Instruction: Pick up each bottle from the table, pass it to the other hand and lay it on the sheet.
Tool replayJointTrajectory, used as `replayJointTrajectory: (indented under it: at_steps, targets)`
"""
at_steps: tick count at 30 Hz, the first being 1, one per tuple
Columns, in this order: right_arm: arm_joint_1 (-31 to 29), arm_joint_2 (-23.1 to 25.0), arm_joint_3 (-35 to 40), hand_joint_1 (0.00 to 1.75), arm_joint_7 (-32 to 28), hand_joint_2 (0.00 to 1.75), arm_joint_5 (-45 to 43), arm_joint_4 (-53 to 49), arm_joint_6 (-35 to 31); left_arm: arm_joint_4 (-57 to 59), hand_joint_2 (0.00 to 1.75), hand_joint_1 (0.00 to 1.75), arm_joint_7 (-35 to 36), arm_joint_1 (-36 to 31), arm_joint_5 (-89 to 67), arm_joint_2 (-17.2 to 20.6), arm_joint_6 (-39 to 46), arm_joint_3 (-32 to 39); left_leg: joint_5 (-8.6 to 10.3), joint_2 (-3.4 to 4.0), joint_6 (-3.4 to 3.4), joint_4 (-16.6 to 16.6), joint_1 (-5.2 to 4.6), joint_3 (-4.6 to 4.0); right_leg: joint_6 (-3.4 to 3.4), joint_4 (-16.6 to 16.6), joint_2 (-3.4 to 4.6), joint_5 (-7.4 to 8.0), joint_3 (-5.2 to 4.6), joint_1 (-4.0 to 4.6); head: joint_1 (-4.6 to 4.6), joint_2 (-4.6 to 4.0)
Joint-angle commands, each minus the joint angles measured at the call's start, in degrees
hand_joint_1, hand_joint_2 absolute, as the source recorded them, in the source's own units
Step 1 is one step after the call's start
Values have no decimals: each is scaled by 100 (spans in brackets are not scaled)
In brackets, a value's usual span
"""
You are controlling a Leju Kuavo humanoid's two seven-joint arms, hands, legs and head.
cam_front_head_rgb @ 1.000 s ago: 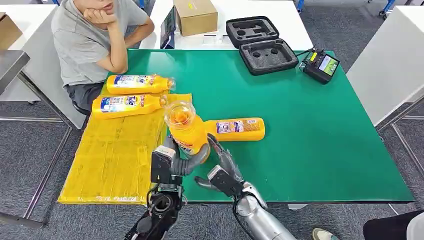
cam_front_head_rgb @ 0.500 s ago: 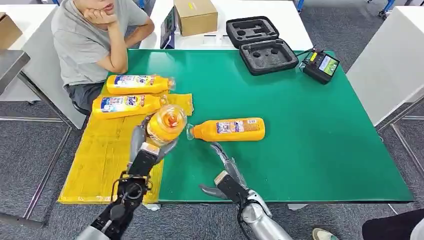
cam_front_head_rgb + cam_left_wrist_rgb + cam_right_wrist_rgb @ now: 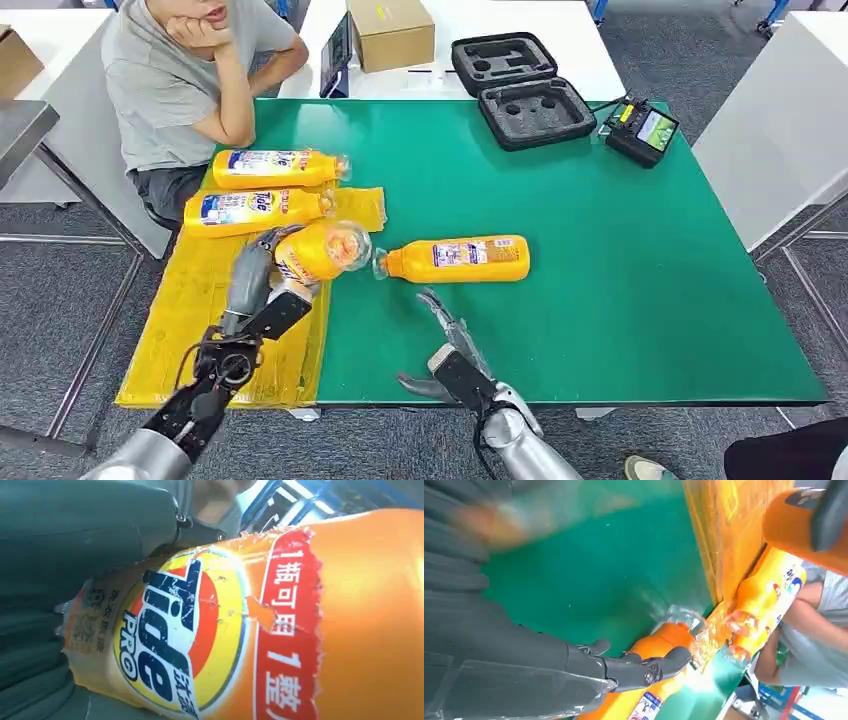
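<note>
- The left hand (image 3: 262, 285) has its fingers wrapped round an orange plastic detergent bottle with a clear cap (image 3: 318, 250), carrying it tilted above the right edge of the crinkled yellow sheet (image 3: 225, 330); cap end points toward the green worktop (image 3: 620, 280).
- Two more orange bottles already lie on the sheet's far end (image 3: 262, 190), long axes across the view, caps toward the worktop's middle.
- The coming move, I judge, is a lay-down: the sheet is directly beneath and toward the robot from the held bottle, which wants turning parallel to the laid pair.
- The right hand (image 3: 452, 350) hovers released, fingers spread, holding nothing.
- One last orange bottle (image 3: 455, 258) lies on the worktop just beyond it, cap toward the sheet; the right hand is nearer.
- The left wrist view gives the label close up (image 3: 200, 640); the fingers' grip is largely hidden there.
</note>
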Motion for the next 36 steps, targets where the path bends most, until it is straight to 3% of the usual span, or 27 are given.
replayJointTrajectory:
  at_steps: [1,13,17,23,29,36]
  targets:
    - [-326,154,150,0,2,175,-130,303,239,1785,175,175,864,-1223,-2025,1068,301,-679,-6,7,-15,4,9,18,-13,8,14,-5,11,8,0,0]
    - [-341,59,376,0,2,175,-475,314,373,2317,175,175,990,-2518,-2989,2249,-1458,-1449,3,5,-28,15,26,1,-11,15,10,-6,0,24,7,0]
    - [-369,57,406,0,2,175,-507,323,410,2239,175,175,1083,-2587,-3167,2329,-1652,-1671,8,5,-26,3,20,5,-8,9,7,-3,2,18,4,0]
    - [-441,-6,475,0,2,175,-625,390,416,2135,175,175,1181,-2993,-3185,2360,-2874,-2092,1,-7,-28,13,25,12,-10,14,0,-11,15,23,4,0]
    - [-398,-115,549,0,2,175,-760,335,329,1503,175,175,1167,-2778,-2298,2229,-4228,-2319,7,-17,-24,1,18,16,-8,5,-11,-10,21,16,4,0]
    - [-411,-127,613,0,2,175,-811,341,343,611,175,175,1385,-2890,-1241,2539,-5357,-2784,-7,-10,-29,12,22,27,-12,14,1,-20,30,20,7,0]
